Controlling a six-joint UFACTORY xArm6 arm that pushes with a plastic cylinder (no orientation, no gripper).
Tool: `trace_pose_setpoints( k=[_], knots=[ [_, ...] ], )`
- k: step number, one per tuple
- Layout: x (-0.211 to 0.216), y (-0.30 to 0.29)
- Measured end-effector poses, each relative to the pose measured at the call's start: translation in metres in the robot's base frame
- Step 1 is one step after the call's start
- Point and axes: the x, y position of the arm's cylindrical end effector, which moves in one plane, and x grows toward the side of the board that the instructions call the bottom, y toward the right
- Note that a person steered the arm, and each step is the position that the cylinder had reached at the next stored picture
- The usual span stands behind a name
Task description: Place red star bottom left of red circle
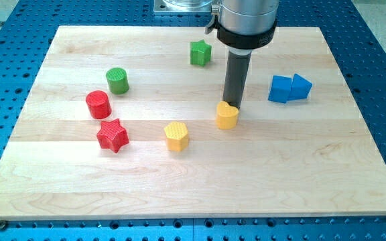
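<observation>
The red star (112,135) lies on the wooden board at the view's left, just below and slightly right of the red circle (98,104), almost touching it. My tip (232,105) is far to their right, at the upper edge of a yellow heart-shaped block (227,115), touching or nearly touching it.
A green circle (118,80) stands above the red circle. A yellow hexagon (176,136) lies between the red star and the yellow heart. A green star (200,53) is near the view's top. Two blue blocks (289,88) sit together at the right. The board (313,174) rests on a blue perforated table.
</observation>
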Motion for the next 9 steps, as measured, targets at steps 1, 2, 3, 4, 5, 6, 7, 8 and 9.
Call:
trace_pose_setpoints(
  k=[1, 2, 3, 4, 5, 6, 7, 8, 9],
  knots=[
    [0.030, -0.030],
    [0.059, -0.040],
    [0.060, -0.013],
    [0.048, -0.005],
    [0.053, 0.046],
    [0.097, 0.082],
    [0.138, -0.019],
    [0.142, -0.129],
    [0.106, -0.216]
  ],
)
